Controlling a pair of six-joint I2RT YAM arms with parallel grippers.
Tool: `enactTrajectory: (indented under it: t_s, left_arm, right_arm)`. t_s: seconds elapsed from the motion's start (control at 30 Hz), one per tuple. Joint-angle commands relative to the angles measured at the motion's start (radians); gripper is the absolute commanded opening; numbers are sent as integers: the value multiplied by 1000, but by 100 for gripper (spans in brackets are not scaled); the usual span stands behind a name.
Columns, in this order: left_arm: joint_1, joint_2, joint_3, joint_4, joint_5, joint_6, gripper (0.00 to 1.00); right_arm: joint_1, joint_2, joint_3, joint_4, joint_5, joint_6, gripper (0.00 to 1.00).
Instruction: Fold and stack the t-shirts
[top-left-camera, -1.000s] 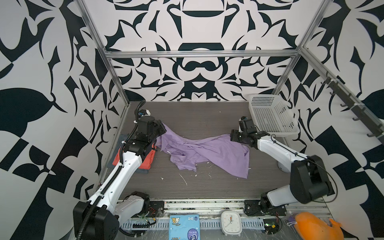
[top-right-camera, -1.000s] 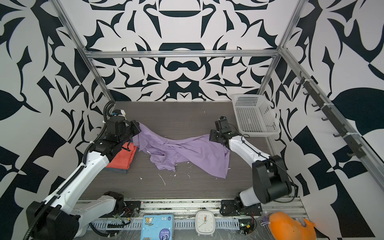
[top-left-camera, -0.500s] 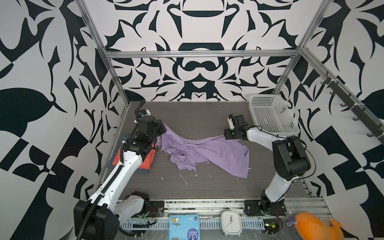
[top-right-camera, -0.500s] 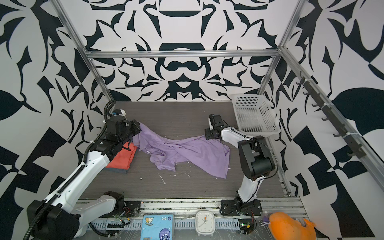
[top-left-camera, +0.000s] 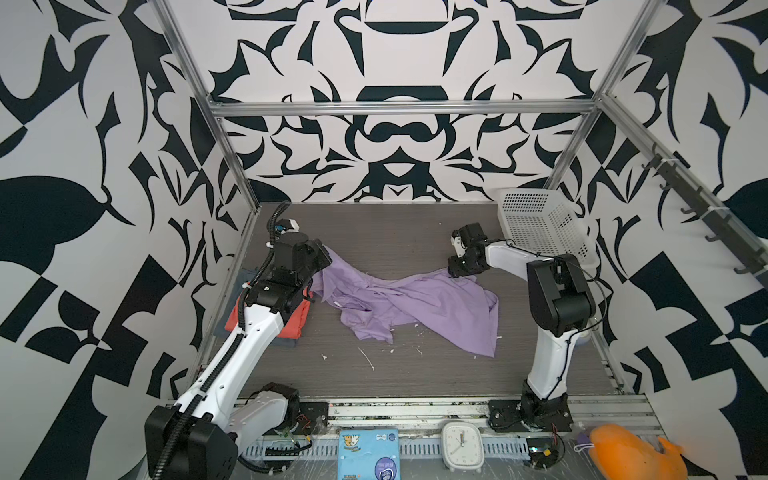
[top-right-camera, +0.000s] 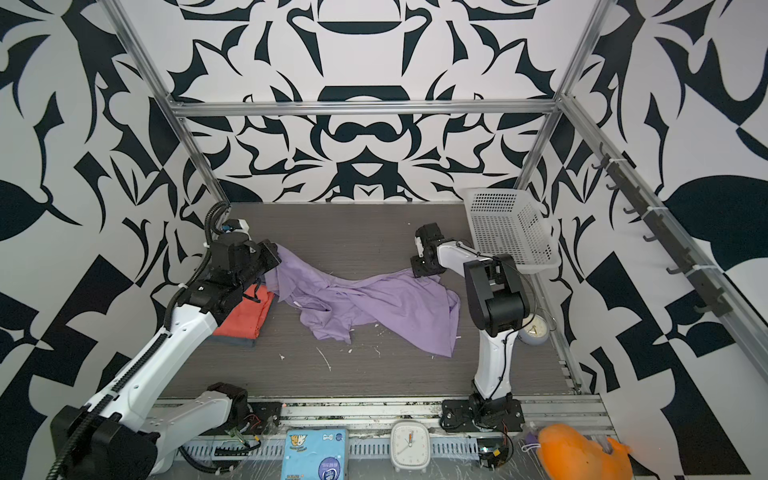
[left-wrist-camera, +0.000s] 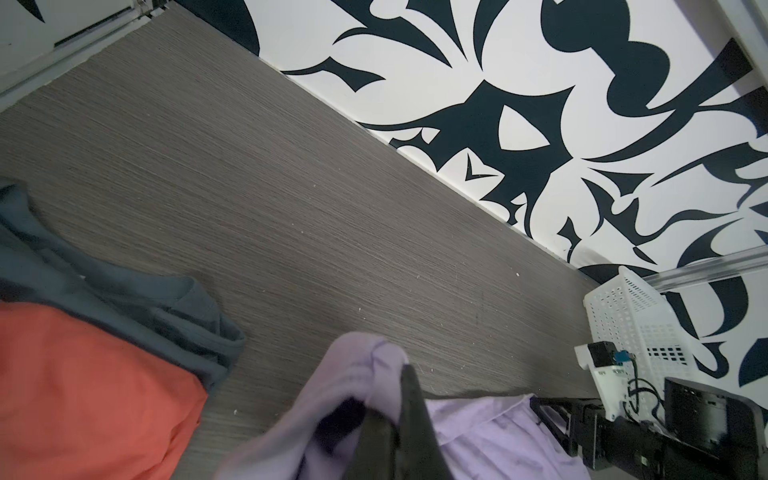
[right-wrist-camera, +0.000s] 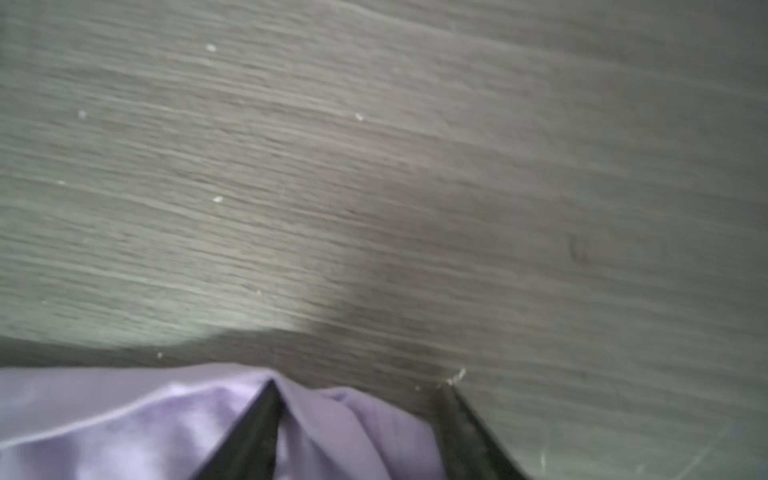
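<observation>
Clamps a bunched corner of the lavender t-shirt (top-left-camera: 436, 303) in the clenched left gripper (left-wrist-camera: 390, 415), near the table's (top-left-camera: 395, 232) left edge. Straddles its far hem with the right gripper (right-wrist-camera: 358, 384), 2 jaws spread, cloth between. Leaves the rest crumpled mid-table; coral-red t-shirt (top-right-camera: 245, 311) atop grey-blue t-shirt (left-wrist-camera: 124, 299) at the left edge

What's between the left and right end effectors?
The lavender t-shirt, running from the left end effector to the right end effector and drooping onto the table mid-span. Nothing else lies there. This shows in both top views.
</observation>
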Motion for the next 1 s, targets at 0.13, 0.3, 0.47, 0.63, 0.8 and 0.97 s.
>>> enactTrajectory:
  t_s: [0.13, 0.3, 0.47, 0.63, 0.8, 0.97]
  left_arm:
    - [5, -14, -14, 30, -14, -14, 0]
    - [5, -13, 6, 49, 5, -11, 0]
    - [5, -14, 61, 59, 54, 6, 0]
    - [7, -53, 130, 57, 84, 44, 0]
    - [10, -116, 163, 48, 89, 61, 0]
    - [11, -175, 172, -26, 134, 25, 0]
  right_arm:
    - [2, -34, 18, -46, 7, 52, 1]
    - [3, -225, 4, -22, 141, 73, 0]
    - [3, -444, 33, -19, 280, 13, 0]
    - [3, -629, 29, -16, 379, -35, 0]
    - [3, -801, -25, 6, 392, -36, 0]
    - [4, -931, -74, -99, 326, 6, 0]
